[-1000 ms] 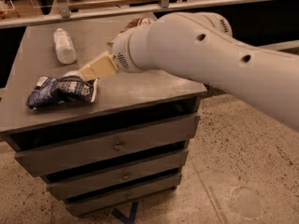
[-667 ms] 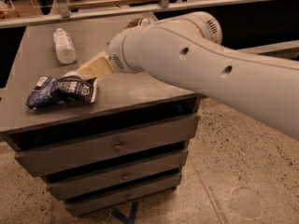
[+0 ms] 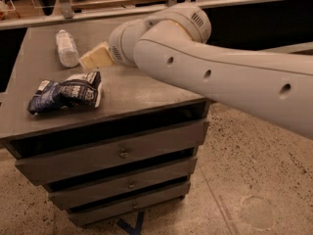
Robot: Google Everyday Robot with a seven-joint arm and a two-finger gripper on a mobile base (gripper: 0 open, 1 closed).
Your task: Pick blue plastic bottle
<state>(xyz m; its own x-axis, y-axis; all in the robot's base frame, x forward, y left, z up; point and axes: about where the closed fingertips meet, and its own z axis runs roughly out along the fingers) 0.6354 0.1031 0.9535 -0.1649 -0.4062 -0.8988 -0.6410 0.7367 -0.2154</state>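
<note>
The bottle [image 3: 67, 48] lies on its side at the far left of the tabletop [image 3: 146, 89], long axis running roughly near to far, clear of anything touching it. Nearer than it, also on the left side, sits a crumpled dark blue and white snack bag [image 3: 66, 92], well apart from the bottle and close to the near edge. Just right of the bottle is the tool [image 3: 95, 58], a pale tan piece pointing left toward the bottle's near end and held low over the tabletop; it is near the bottle but not touching it, and I cannot tell whether it is open or closed. Behind the tool a thick white arm [image 3: 220, 77] reaches in from the right, crossing over the right half of the tabletop. Under the tabletop the grey cabinet carries three drawers [image 3: 122, 153], each with a small knob at its middle. To the right and below lies a speckled stone floor [image 3: 249, 180].
</note>
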